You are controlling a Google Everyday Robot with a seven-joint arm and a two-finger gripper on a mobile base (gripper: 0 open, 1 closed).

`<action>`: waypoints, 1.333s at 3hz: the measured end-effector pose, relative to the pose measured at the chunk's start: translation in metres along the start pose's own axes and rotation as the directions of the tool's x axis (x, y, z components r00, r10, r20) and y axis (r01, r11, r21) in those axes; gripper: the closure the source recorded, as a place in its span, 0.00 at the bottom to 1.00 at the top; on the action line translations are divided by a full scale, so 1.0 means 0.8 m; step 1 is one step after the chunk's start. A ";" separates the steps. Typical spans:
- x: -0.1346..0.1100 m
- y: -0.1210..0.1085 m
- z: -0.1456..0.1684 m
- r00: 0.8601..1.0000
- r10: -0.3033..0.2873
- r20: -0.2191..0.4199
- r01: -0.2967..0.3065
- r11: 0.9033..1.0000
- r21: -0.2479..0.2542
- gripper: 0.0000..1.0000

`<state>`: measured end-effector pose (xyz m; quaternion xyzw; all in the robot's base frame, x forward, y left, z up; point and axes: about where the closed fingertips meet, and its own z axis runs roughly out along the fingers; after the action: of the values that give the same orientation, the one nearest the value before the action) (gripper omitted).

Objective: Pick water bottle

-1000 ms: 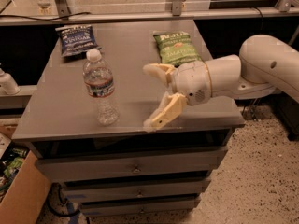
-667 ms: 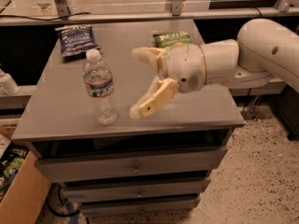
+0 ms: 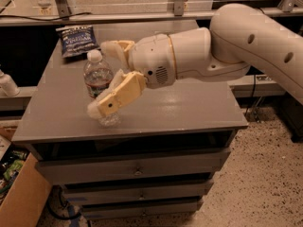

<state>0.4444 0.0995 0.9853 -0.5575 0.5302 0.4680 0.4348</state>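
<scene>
- Single camera, set high in front of the grey cabinet point(image 3: 189, 112), tilted down at its top and drawer fronts.
- Close range: the gripper point(image 3: 100, 78) is left of frame centre with jaws spread, and the arm fills the upper right.
- The water bottle point(image 3: 96, 72) stands between the jaws, one finger beyond it and one nearer the lens.
- Behind the jaws is the chip bag point(image 3: 75, 40); speckled floor shows at lower right.

The end effector point(image 3: 100, 78), fingers spread astride the water bottle point(image 3: 96, 71) on the counter point(image 3: 189, 109), covers its lower body; the arm point(image 3: 265, 37) runs off the right edge.
</scene>
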 end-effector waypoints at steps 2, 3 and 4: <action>0.041 -0.029 -0.018 1.000 -0.026 -0.011 0.026 1.000 0.014 0.00; 0.056 -0.050 -0.024 0.999 -0.043 -0.015 0.043 0.999 0.010 0.00; 0.068 -0.061 -0.014 0.999 -0.048 -0.011 0.048 0.999 -0.006 0.00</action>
<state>0.4936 0.0818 0.9331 -0.5739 0.5176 0.4560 0.4414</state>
